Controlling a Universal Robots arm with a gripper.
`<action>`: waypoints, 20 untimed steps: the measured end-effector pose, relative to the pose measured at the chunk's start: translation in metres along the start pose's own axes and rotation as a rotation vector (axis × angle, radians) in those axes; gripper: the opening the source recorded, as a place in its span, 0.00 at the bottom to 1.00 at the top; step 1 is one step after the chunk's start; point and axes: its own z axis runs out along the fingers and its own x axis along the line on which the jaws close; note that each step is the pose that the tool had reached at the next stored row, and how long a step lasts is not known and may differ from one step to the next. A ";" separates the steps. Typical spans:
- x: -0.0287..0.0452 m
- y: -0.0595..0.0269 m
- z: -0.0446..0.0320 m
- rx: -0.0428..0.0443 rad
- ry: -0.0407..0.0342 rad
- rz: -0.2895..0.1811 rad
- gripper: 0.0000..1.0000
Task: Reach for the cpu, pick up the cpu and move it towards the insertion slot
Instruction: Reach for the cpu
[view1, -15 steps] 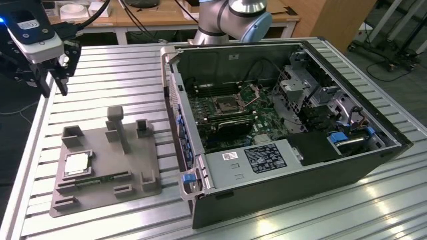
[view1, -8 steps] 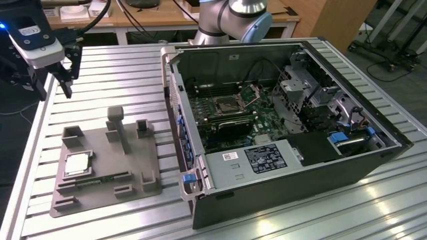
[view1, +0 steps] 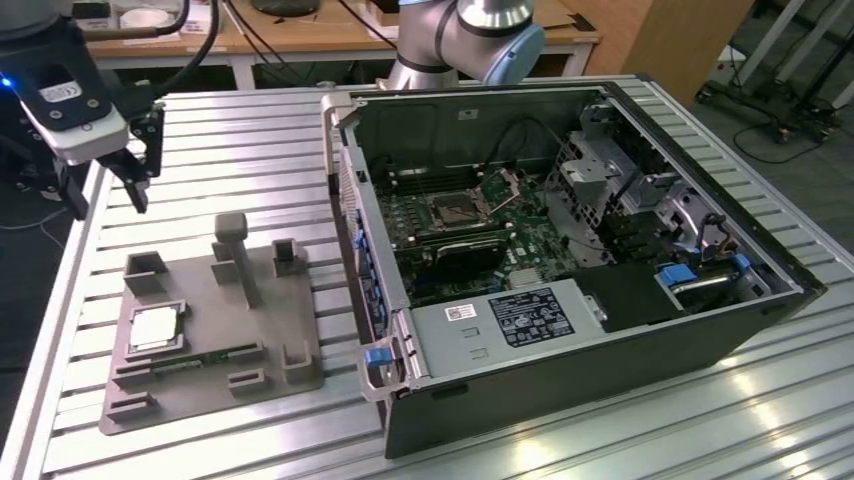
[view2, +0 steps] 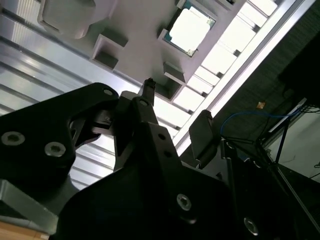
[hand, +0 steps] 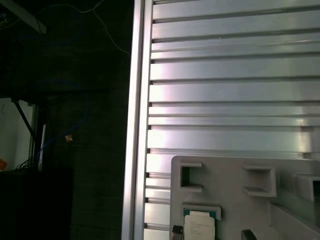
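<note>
Gripper (view1: 104, 203) hovers, jaws released and empty, well apart from the cpu (view1: 156, 327); a good reach likely needs squaring over its edges.

Silvery cpu (view1: 156, 328) flat in tray (view1: 200, 400), dark insertion slot (view1: 458, 209) on motherboard (view1: 534, 228)

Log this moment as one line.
gripper: open, empty, apart from cpu | cpu: lying in tray | slot: on motherboard

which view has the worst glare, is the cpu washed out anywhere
Second wrist view: the cpu top is blown out white, as are the table slats nearby. First wrist view: cpu evenly lit. Exterior view: mild glare streaks on the table, cpu clear.
</note>
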 end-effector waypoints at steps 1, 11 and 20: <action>0.0001 -0.0005 0.0016 -0.0005 0.0001 0.000 0.55; 0.0004 -0.0037 0.0172 -0.0038 0.0018 0.000 0.63; 0.0011 -0.0060 0.0333 -0.0076 0.0017 0.000 0.69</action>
